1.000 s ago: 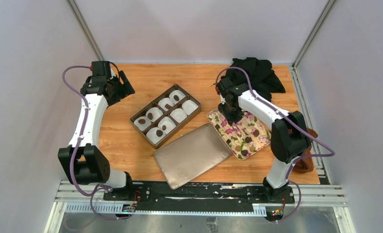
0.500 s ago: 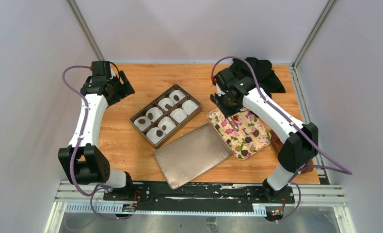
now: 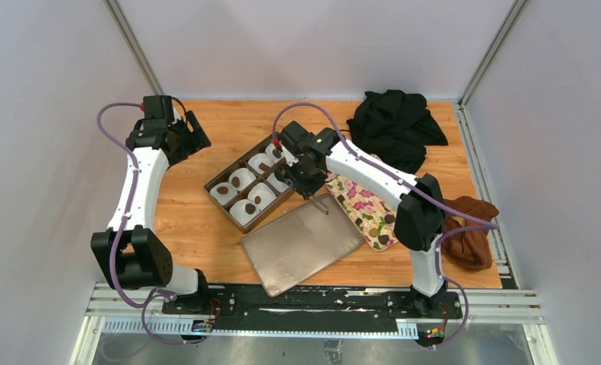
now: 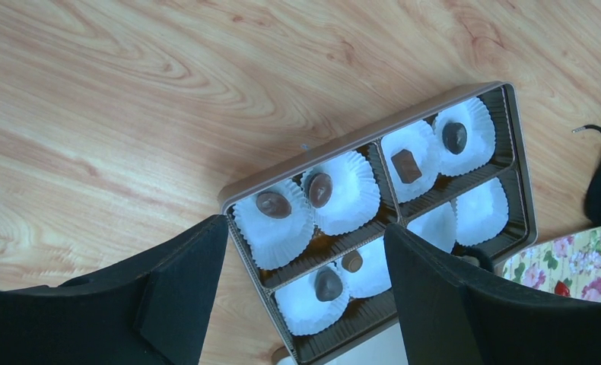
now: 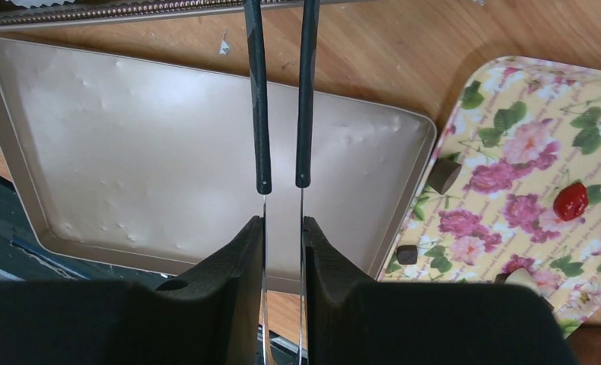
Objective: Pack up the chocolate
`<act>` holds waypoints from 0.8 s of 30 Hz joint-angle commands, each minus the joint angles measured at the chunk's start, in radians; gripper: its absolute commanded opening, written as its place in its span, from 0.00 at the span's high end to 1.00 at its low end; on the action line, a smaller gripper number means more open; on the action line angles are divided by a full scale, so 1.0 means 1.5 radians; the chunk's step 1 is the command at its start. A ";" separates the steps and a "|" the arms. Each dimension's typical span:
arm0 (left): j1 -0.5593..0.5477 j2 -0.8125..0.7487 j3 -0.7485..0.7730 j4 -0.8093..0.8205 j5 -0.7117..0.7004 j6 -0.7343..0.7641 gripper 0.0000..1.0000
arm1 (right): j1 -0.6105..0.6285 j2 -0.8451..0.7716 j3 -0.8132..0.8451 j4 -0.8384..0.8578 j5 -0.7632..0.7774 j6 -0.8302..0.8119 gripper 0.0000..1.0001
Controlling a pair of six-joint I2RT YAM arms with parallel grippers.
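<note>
1. Chocolate [image 4: 320,188]: six pieces in paper cups [image 4: 343,205] of box [image 4: 366,139], centre of left wrist view; two cups empty.
2. Loose pieces [image 5: 405,253] remain on flowered tray [image 5: 510,106], right side of right wrist view.
3. Right pincer [image 5: 282,228] clenched on tweezers [image 5: 261,114]; tips out of frame, load unknown. Left pincer [image 4: 305,236] released.
4. Judged mostly packed.

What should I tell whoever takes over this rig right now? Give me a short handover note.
Left end effector: open, empty, over the table beside the box.
Right end effector: shut on tweezers at the box's end nearest the flower tray; tips out of view, load unknown.
Done: six chocolates sit in the box.
Left: two paper cups look empty; loose pieces wait on the flower tray; lid lies off beside the box.
</note>
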 commanded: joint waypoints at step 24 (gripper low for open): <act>0.007 -0.014 -0.001 -0.005 -0.009 0.008 0.20 | -0.005 -0.025 0.015 -0.010 0.073 0.015 0.74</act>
